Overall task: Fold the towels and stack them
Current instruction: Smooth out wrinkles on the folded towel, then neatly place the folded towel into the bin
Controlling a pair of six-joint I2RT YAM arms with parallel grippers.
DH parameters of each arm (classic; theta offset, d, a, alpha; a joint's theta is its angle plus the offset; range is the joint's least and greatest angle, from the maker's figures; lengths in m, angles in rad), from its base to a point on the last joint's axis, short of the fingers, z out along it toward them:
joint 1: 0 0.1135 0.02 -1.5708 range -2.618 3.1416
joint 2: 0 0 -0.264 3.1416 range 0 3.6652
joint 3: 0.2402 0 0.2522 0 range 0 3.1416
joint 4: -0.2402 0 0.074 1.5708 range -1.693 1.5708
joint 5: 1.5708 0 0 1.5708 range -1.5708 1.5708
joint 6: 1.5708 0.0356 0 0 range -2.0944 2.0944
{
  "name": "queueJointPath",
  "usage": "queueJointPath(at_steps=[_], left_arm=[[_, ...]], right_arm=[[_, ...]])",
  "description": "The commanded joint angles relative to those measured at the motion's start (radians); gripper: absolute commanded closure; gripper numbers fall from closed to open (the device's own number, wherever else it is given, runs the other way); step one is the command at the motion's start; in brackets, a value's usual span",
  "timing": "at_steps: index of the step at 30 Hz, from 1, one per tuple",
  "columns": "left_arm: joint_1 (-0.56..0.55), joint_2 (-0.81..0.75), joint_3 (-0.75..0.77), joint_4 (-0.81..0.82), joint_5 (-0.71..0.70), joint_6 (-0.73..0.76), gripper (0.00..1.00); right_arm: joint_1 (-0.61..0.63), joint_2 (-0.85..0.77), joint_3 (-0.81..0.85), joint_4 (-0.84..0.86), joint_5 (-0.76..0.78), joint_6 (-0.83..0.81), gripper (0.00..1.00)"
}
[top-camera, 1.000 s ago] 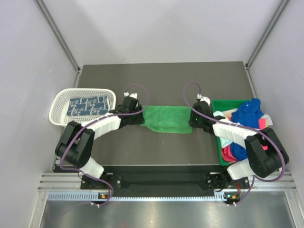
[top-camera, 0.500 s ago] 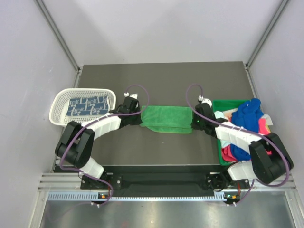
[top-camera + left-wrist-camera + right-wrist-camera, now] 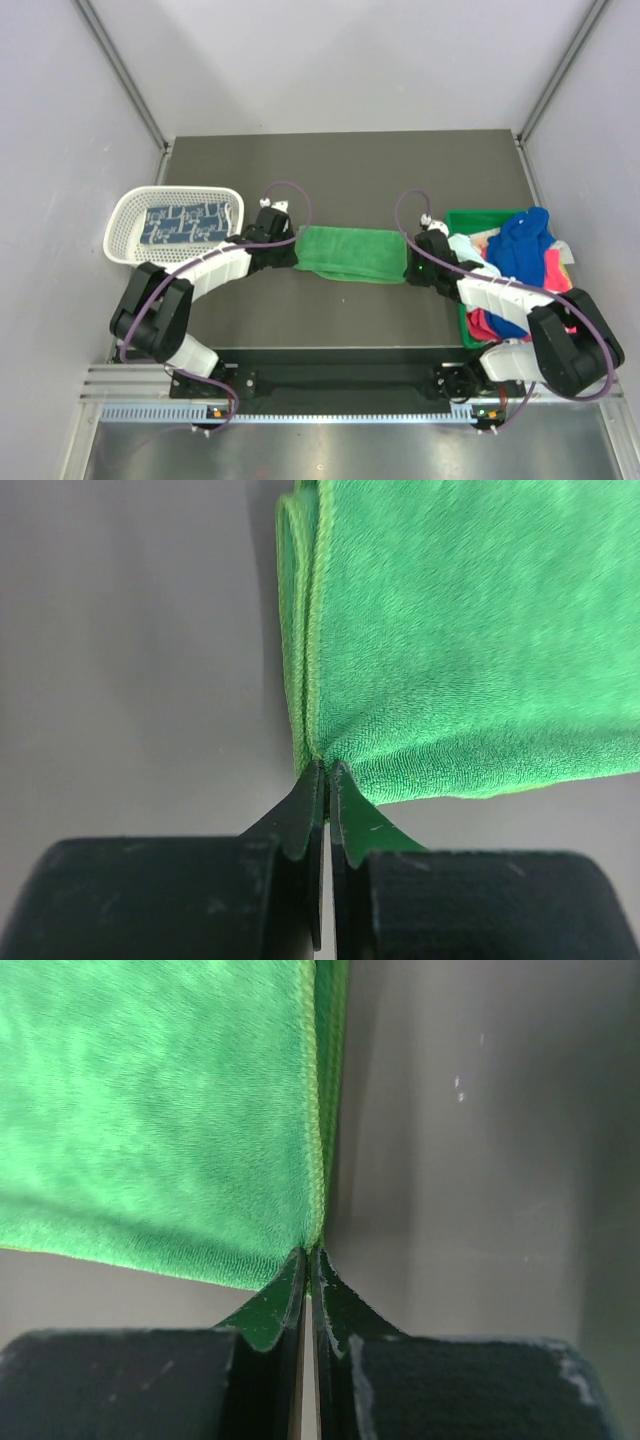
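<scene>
Nothing legible here — no word, number, brand or label can be read in any of the three views (the white marks on the blue towel [image 3: 185, 222] lying in the basket [image 3: 125, 215] look like a woven pattern — too small to read as writing).

Green towel [image 3: 470, 650] cropped in wrist views, bin [image 3: 485, 214] partly behind right arm [image 3: 500, 292]

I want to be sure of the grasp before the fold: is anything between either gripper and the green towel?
Nothing visible stands between them. The left gripper is shut on a corner at the left end of the green towel, and the right gripper is shut on a corner at its right end.
</scene>
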Motion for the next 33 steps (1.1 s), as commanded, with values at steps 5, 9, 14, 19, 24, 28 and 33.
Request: queueJointPath(at_steps=[5,9,14,19,24,28,33], left_arm=[[-0.002,0.010,-0.036,0.038,0.040,-0.001,0.75],[0.000,-0.033,-0.012,0.007,0.018,0.005,0.54],[0.006,-0.065,0.021,-0.019,-0.028,-0.013,0.48],[0.053,0.025,0.071,-0.010,0.000,-0.026,0.39],[0.118,0.123,0.102,0.049,0.171,-0.049,0.32],[0.141,0.215,0.145,0.069,0.264,-0.053,0.31],[0.141,0.286,0.159,0.079,0.343,-0.053,0.32]], right_arm=[[0.010,0.013,-0.010,0.038,-0.017,0.017,0.95],[0.010,-0.056,0.010,-0.014,0.027,0.000,0.77],[0.034,-0.139,0.044,-0.086,0.095,-0.031,0.68],[0.103,-0.151,0.111,-0.112,0.173,-0.065,0.66],[0.135,-0.068,0.177,-0.074,0.172,-0.095,0.67],[0.143,-0.002,0.196,-0.046,0.156,-0.103,0.68],[0.145,0.027,0.186,-0.015,0.138,-0.105,0.68]])
